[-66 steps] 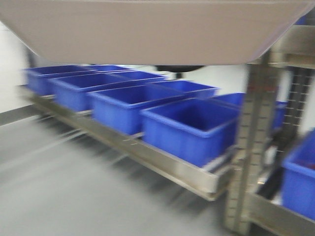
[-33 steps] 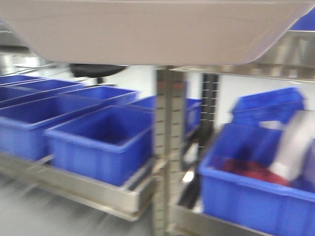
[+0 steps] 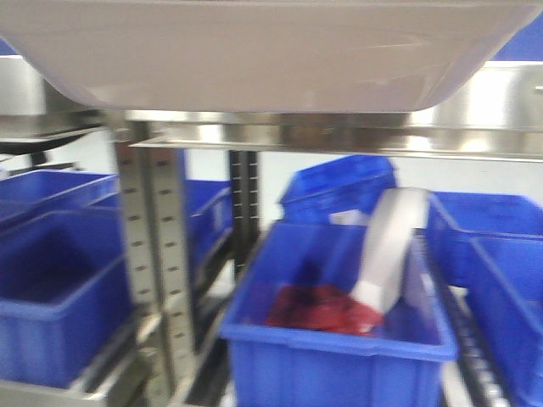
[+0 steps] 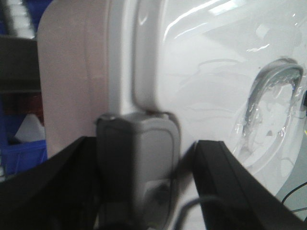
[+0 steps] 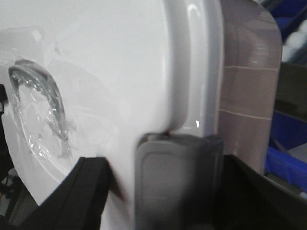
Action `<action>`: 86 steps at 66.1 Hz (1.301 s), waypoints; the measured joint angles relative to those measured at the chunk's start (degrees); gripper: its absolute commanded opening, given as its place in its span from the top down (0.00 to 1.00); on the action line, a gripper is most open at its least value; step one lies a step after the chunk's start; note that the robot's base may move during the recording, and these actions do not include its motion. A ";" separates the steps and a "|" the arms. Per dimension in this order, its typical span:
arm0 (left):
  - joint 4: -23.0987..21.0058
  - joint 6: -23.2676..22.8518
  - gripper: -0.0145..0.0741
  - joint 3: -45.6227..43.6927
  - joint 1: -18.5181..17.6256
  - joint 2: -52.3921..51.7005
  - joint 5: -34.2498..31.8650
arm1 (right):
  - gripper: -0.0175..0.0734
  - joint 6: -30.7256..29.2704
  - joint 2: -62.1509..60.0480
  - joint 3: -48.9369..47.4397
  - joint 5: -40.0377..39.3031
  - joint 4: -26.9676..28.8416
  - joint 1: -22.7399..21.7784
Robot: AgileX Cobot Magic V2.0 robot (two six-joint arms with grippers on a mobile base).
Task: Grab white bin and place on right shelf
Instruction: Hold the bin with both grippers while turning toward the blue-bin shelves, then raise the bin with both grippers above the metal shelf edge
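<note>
You are holding the white bin (image 3: 254, 59) up high, just in front of the right shelf (image 3: 339, 136). Your left gripper (image 4: 138, 148) and right gripper (image 5: 178, 172) are each pinching one of its side walls tight. You should be lifting it level and turning and driving up slowly, clearing the shelf's shiny front.

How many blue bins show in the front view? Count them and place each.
More than 7 blue bins: two at left, front and rear; one behind the upright; one centre front; one tilted behind it; two at right; more on the upper shelf. Others may be hidden.
</note>
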 measured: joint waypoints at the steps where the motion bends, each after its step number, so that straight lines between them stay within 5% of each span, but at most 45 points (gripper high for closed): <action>1: 0.00 0.00 0.55 0.00 0.00 0.00 0.00 | 0.27 0.00 0.00 0.00 0.00 0.00 0.00; 86: 0.00 0.00 0.55 0.00 0.00 0.00 0.00 | 0.27 0.00 0.00 0.00 0.00 0.00 0.00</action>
